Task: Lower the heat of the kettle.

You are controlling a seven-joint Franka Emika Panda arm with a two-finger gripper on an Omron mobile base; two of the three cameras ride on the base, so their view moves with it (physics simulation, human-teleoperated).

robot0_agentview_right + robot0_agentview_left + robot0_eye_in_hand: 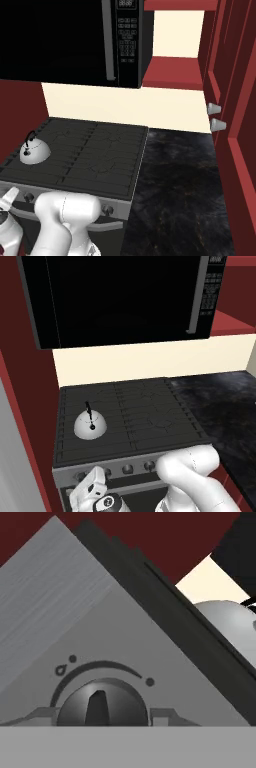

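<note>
**Q:** One room, then — what is in it, biggest things first?

**A:** Dark red cabinets [235, 100] wall the kitchen. A black microwave [120, 296] hangs over a black stove [150, 416], and a cream wall strip runs between them. Right of the stove lies a dark speckled worktop [185, 190]. The stove's grey front panel [125, 468] carries a row of round knobs.

**Q:** Where is the kettle?

**A:** The kettle [91, 426] sits on the front left burner, upright, near the stove's front edge, directly above the leftmost knob.

**Q:** How would things handle?

**A:** The kettle need not be lifted, I judge. The thing to take hold of is the dark knob [102, 708] with its raised rib down the middle. It looks rigid and smooth, so fingers should pinch across that rib and twist, or they may slip.

**Q:** And the claw?

**A:** The claw [95, 481] hangs low at the panel's left end, just in front of that knob. In the hand view a fingertip [35, 717] shows either side of the knob, so it stands spread around it; I cannot tell whether they touch it.
</note>
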